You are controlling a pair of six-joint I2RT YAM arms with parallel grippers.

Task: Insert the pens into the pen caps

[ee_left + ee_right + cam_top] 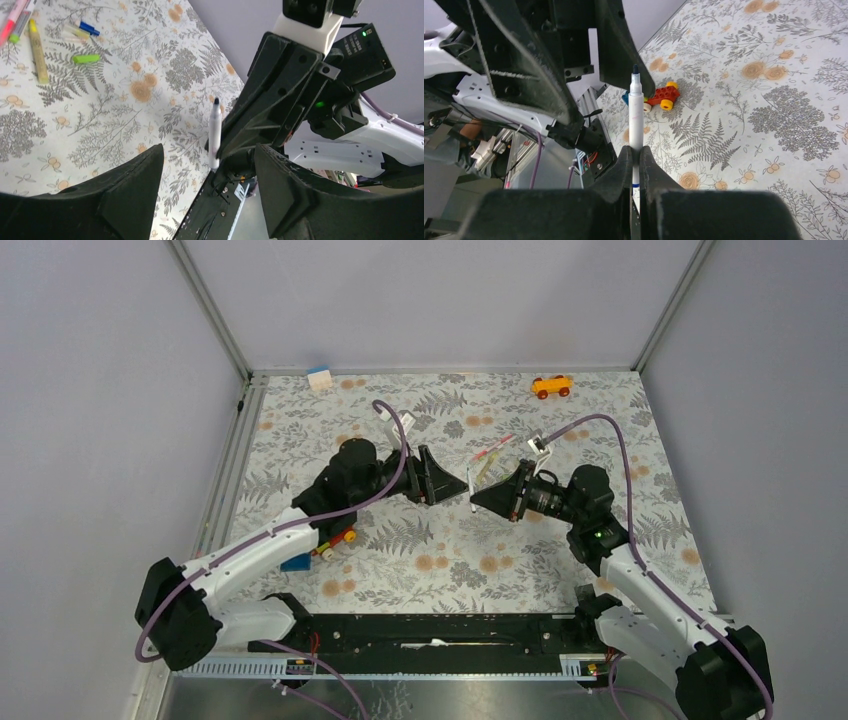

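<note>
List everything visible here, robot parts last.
white pen: one, white, dark tip, level in right claw
pink-red pen: one, pink-red, far mat
yellow pen: one, yellow, beside it
lime green pen cap: one, lime green, by yellow pen
dark blue pen cap: one, dark blue, nearby
orange toy car: one, orange, far right edge
toy bricks: one cluster, red-yellow, by left arm
block: one, white and blue, far left corner
left claw: one, black, open
right claw: one, black, shut on white pen

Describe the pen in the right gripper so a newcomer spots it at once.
Look above the middle of the floral table. There the right gripper is shut on a white pen, held in the air with its dark tip bare. The other pens lie flat farther back.
</note>
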